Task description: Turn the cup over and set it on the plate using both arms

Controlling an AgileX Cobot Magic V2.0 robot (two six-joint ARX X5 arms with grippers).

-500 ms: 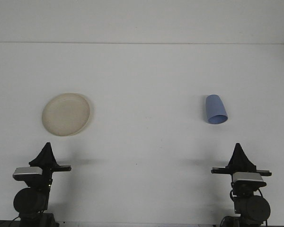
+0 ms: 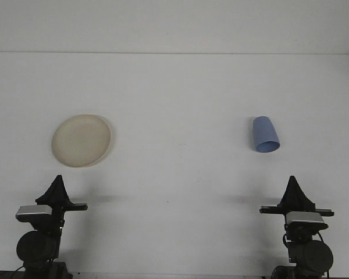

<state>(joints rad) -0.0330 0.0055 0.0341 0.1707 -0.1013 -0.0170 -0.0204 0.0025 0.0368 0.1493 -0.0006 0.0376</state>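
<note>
— Where is the cup (image 2: 265,134) right now?

— It lies on its side on the white worktop (image 2: 180,104), toward the right edge, about midway between the near and far edges. It is light blue, with its wider open mouth turned toward the near edge and its narrower base pointing away.

— And the plate (image 2: 81,140)?

— A cream-coloured round plate sits flat toward the left edge, at roughly the same depth as the cup. The two are well apart, with bare worktop between them.

— What are the arms doing?

— Both sit at the near edge. The left gripper (image 2: 57,187) is by the near left corner, nearer than the plate and apart from it. The right gripper (image 2: 292,187) is by the near right corner, nearer than the cup and not touching it.

— Are they clenched or released?

— The fingers of each come together in a dark point, so both look closed, and neither is grasping anything.
</note>
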